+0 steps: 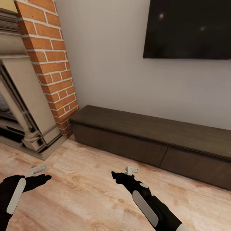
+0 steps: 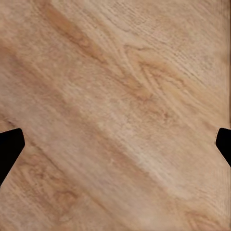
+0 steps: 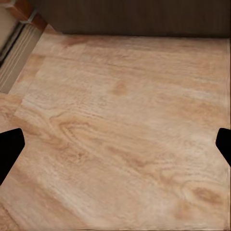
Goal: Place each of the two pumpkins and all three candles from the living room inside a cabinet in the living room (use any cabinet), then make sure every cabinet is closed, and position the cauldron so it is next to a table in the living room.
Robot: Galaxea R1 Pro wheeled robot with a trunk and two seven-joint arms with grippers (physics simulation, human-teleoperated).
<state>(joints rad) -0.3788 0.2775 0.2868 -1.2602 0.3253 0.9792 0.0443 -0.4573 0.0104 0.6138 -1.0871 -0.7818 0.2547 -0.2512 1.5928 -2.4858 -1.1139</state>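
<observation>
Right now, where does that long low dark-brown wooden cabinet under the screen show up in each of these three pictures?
Head view: the long low dark-brown wooden cabinet runs from centre to the right edge, against the wall, drawer fronts shut.
Left wrist view: not in it; just floorboards.
Right wrist view: its dark front is a strip along the far edge.
Shared landmark: the pale wood-plank floor.

One cabinet (image 1: 150, 134) (two drawer fronts), two tools
</observation>
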